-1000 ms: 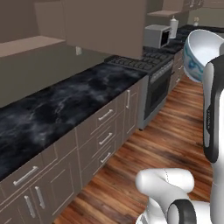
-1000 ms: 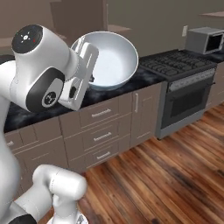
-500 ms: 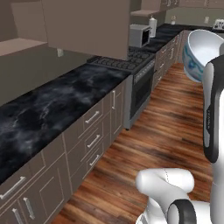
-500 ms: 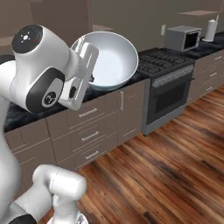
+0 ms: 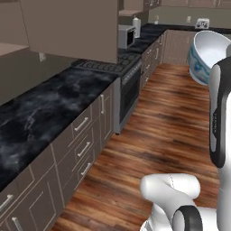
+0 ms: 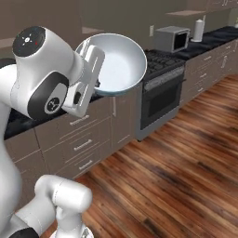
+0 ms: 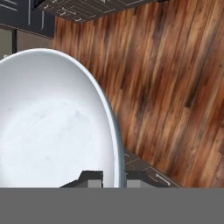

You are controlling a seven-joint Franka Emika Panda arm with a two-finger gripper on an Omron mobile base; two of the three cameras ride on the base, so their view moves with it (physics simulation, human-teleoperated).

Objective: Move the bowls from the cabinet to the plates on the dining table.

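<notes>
I have one deep white ceramic bowl with a blue floral outside [image 5: 205, 56] pinched by its rim in my hand [image 7: 114, 177], jaws narrow on the wall. I judge it rides high and tilted, clear of the long black marble surface [image 5: 40, 113], for the drive to the dining table. Counted here: one bowl, one steel range [image 6: 165, 90], one grey microwave [image 6: 172, 38]; plates none.
</notes>
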